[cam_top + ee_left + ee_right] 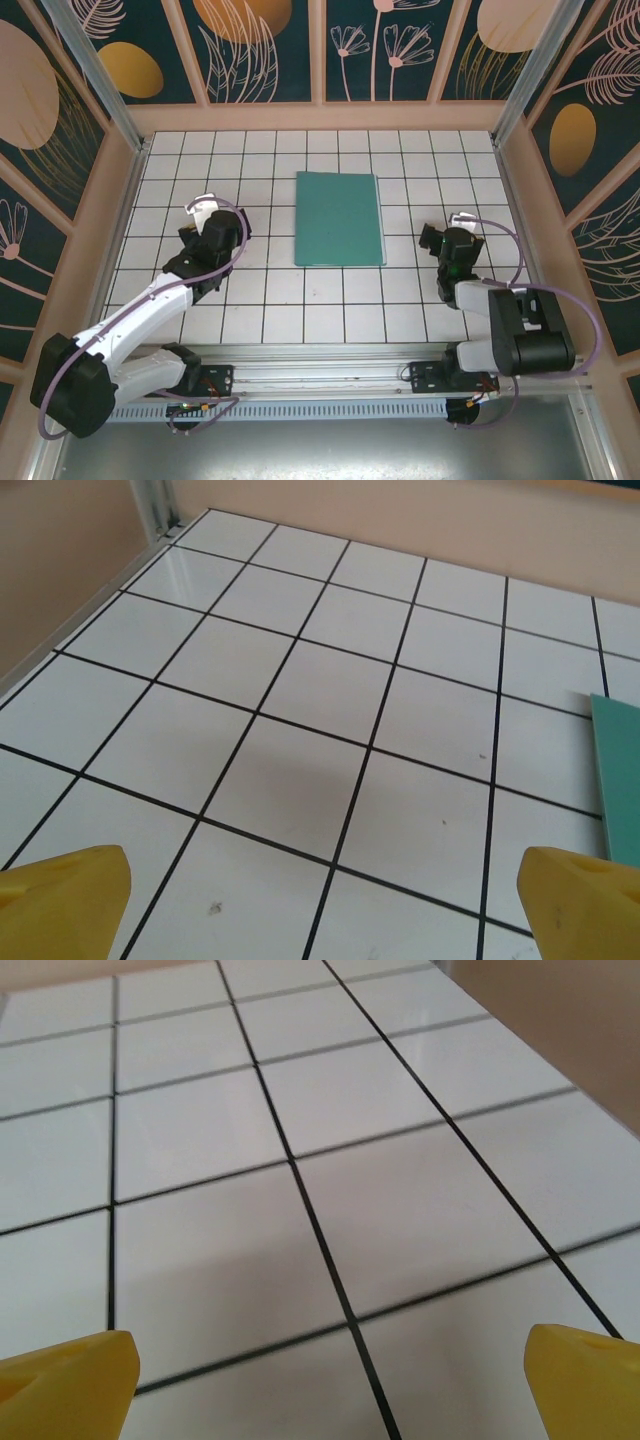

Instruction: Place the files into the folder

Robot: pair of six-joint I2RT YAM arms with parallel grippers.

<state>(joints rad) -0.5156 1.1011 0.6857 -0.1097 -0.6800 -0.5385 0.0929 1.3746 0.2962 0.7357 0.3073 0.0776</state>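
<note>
On the tiled bench (250, 310) the folder (340, 218) lies flat and closed at centre, between the left end effector (204, 209) and right end effector (462, 222), both spread apart and empty, so the files are probably already inside and little remains.

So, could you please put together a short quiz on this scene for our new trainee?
1. True or false: the right gripper is shut on the folder.
2. The left gripper is: A) shut on the folder; B) open, holding nothing; C) shut on a paper sheet.
3. Fill in: in the left wrist view, the folder's edge shows at the picture's ____ side.
Key: 1 false; 2 B; 3 right.
</note>
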